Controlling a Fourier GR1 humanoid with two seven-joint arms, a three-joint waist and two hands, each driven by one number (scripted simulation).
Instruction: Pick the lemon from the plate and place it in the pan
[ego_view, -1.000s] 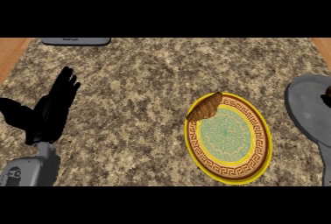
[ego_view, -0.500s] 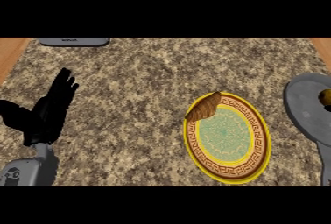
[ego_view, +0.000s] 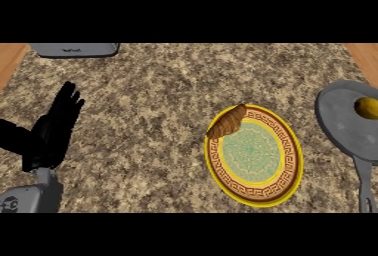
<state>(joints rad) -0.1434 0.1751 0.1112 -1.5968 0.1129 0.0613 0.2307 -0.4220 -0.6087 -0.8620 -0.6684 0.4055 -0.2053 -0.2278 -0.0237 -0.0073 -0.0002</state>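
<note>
A: Where is the lemon (ego_view: 368, 108)?
B: In the pan (ego_view: 339, 125), at the view's right edge. It lies on the pan's grey floor near the right side, and the frame cuts part of it off.
A: And the pan itself?
B: It sits on the counter (ego_view: 148, 100) to the right of the plate (ego_view: 289, 150), close beside it but not touching. Its handle (ego_view: 365, 185) runs down towards the lower edge.
A: What is on the plate?
B: A croissant (ego_view: 228, 123), brown, lying along the upper-left rim. The plate has a yellow rim, a brown patterned band and a pale green middle.
A: Which hand shows?
B: The left hand (ego_view: 50, 136), at the view's left, well apart from both plate and pan. Its grey forearm (ego_view: 29, 197) comes up from the lower-left corner.
A: Fingers?
B: Straight and pointing up the view, thumb spread out to the left. The hand holds nothing and is resting.
A: Anything else?
B: A grey box (ego_view: 74, 49) at the top left, cut by the upper edge. I cannot tell what it is. Strips of wood (ego_view: 9, 60) show at both upper corners, past the speckled stone top
</note>
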